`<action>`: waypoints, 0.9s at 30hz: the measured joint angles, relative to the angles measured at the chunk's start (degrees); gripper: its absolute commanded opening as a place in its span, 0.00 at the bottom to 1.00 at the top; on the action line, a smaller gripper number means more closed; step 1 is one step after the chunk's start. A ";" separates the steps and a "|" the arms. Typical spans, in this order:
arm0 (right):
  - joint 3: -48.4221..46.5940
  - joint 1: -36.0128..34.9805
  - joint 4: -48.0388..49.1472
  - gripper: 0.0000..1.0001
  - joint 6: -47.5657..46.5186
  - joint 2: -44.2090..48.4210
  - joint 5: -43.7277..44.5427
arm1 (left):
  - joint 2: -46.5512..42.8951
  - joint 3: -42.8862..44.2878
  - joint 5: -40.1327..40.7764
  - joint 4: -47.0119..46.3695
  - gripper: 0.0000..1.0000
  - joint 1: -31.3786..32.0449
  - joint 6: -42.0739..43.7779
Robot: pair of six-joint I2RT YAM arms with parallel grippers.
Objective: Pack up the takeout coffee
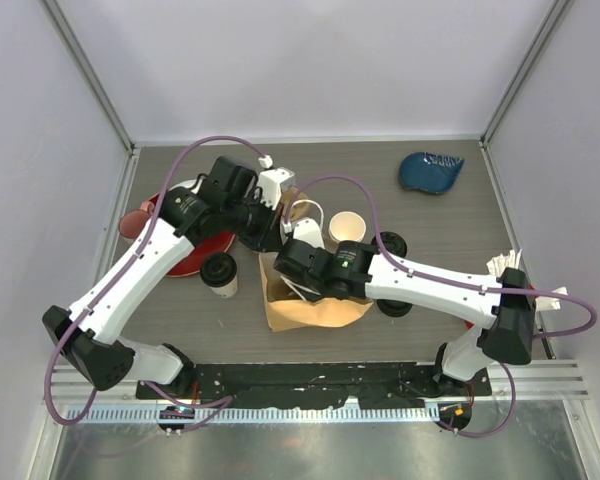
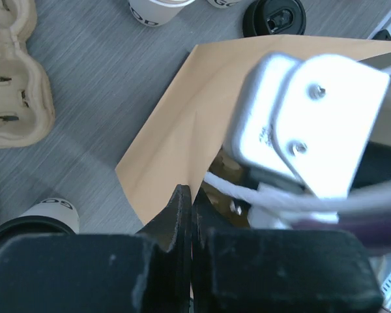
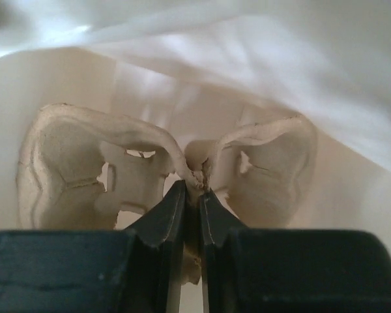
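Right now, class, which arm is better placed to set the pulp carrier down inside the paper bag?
Right. The right gripper is shut on the pulp carrier, at its centre ridge, inside the paper bag. The left gripper is pinching the bag's edge, so it isn't free.

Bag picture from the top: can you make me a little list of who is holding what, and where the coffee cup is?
bag: brown paper bag, open, on the table
left gripper: shut on the bag's edge
right gripper: inside the bag, shut on the cup carrier
lidded cup: upright on the table, outside the bag
second carrier: on the table, outside the bag
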State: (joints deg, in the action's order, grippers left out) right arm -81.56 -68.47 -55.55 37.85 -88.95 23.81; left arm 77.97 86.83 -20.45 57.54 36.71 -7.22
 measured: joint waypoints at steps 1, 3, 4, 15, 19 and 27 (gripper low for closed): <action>1.31 0.61 0.79 0.01 -0.07 0.22 -0.37 | 0.00 0.00 0.28 -0.15 0.00 0.02 -0.31; 2.89 1.33 2.82 0.01 -0.15 0.37 -0.87 | 0.00 -0.09 0.48 -0.15 0.00 -0.04 -0.92; 3.56 1.60 3.74 0.01 -0.24 0.37 -1.16 | 0.00 -0.09 0.63 -0.15 0.00 -0.15 -1.27; 9.46 1.57 9.99 0.01 -3.72 4.50 -5.05 | 0.07 -0.94 2.91 -1.88 0.00 -0.37 -1.33; 9.44 -0.44 8.41 0.01 -5.51 4.59 -3.91 | 0.59 -1.07 4.55 -2.62 0.00 -0.52 -1.33; 8.63 -2.80 4.92 0.01 -9.05 6.08 -1.14 | 2.67 -2.01 6.16 -5.09 0.00 -1.62 -1.09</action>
State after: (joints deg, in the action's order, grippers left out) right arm -72.93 -71.26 -50.63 28.80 -82.87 22.68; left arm 80.64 84.82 -14.28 52.45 35.09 -8.32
